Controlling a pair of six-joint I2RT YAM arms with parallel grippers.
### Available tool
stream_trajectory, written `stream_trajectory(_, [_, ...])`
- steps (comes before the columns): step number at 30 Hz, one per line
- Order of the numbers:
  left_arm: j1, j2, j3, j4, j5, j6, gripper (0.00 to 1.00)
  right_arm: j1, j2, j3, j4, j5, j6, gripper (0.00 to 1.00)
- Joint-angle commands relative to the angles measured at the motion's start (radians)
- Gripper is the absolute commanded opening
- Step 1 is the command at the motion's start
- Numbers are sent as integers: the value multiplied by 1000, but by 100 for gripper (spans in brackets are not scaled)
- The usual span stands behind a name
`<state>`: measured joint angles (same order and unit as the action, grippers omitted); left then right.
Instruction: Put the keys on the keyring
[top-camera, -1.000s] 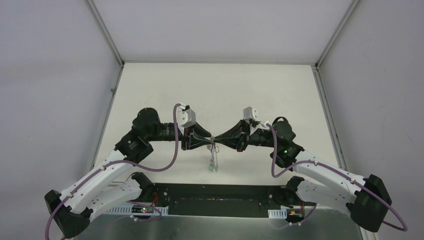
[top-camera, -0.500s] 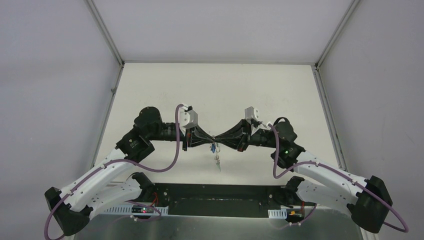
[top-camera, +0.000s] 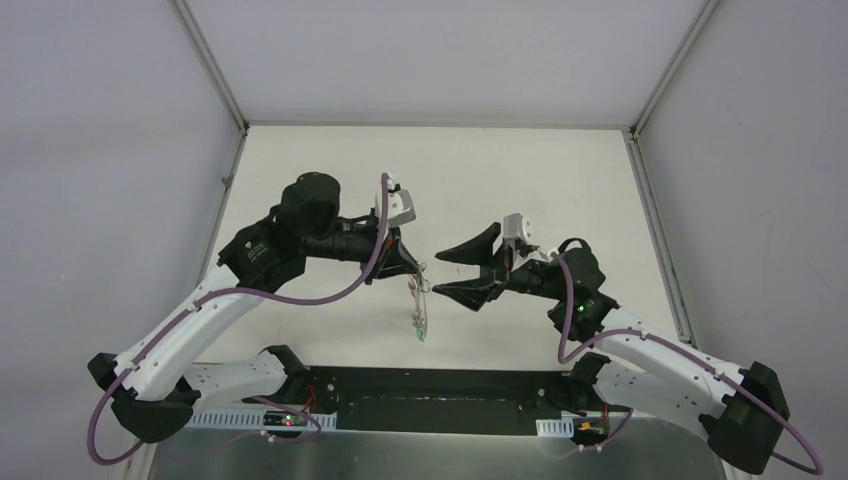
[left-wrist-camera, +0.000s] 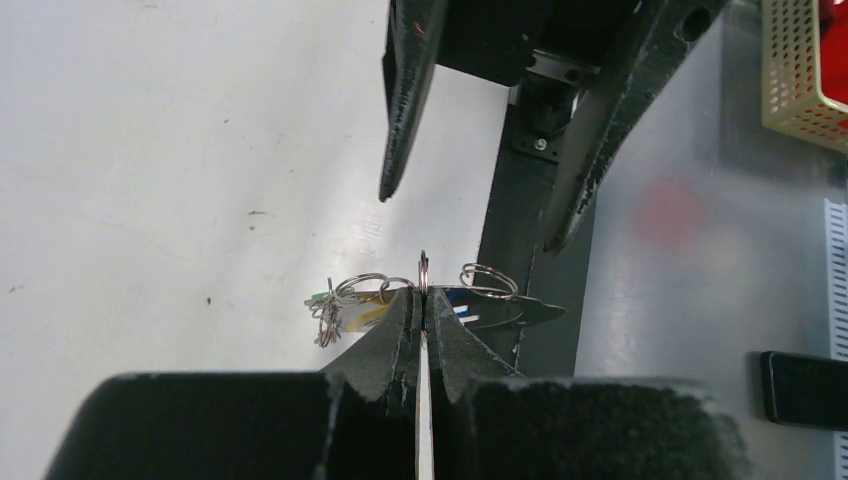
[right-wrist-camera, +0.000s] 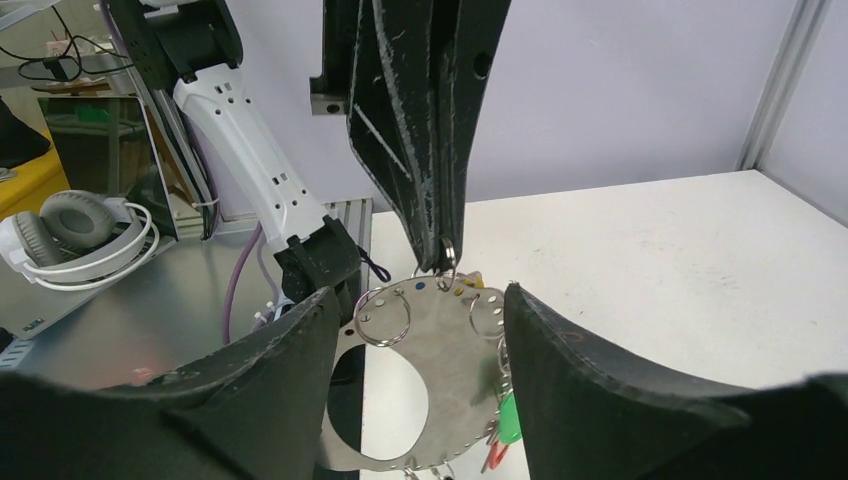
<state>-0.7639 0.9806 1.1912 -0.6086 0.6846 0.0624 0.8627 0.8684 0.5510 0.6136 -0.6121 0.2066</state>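
The keyring (right-wrist-camera: 455, 350) is a flat silvery loop with a big hole and small split rings along its rim. It hangs in the air from my left gripper (top-camera: 415, 272), which is shut on a small ring at its top edge (left-wrist-camera: 423, 268). The keys dangle at its lower edge, with a green tag (right-wrist-camera: 510, 418) and a red tag (right-wrist-camera: 491, 452); from above they show as a small cluster (top-camera: 421, 325). My right gripper (top-camera: 456, 270) is open. Its fingers (right-wrist-camera: 300, 340) stand just to the right of the keyring without touching it.
A cream perforated basket (left-wrist-camera: 803, 70) holding something red sits beyond the table's near edge, beside a flat black object (left-wrist-camera: 802, 388). Grey headphones (right-wrist-camera: 78, 225) lie on a bench. A dark strip (top-camera: 430, 385) runs between the arm bases. Frame posts (top-camera: 210, 65) flank the white table.
My right gripper has opened, let go of the keyring and drawn back slightly to the right. The left arm has turned its gripper a little, carrying the keyring alone.
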Motion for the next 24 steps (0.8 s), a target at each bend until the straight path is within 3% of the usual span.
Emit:
stream_trajectory(1, [-42, 86, 196, -272, -159, 23, 0, 2, 20, 22, 14, -2, -7, 61])
stream_trajectory(9, [-139, 317, 557, -677, -405, 15, 0, 2, 93, 65, 43, -17, 14, 42])
stream_trajectory(12, [-161, 383, 655, -787, -457, 11, 0, 2, 111, 68, 75, -14, 28, 39])
stream_trajectory(18, [-212, 462, 762, -885, -524, 40, 0, 2, 147, 76, 124, -26, 43, 39])
stream_trajectory(24, [-233, 471, 780, -874, -522, 59, 0, 3, 197, 79, 189, -51, 73, 35])
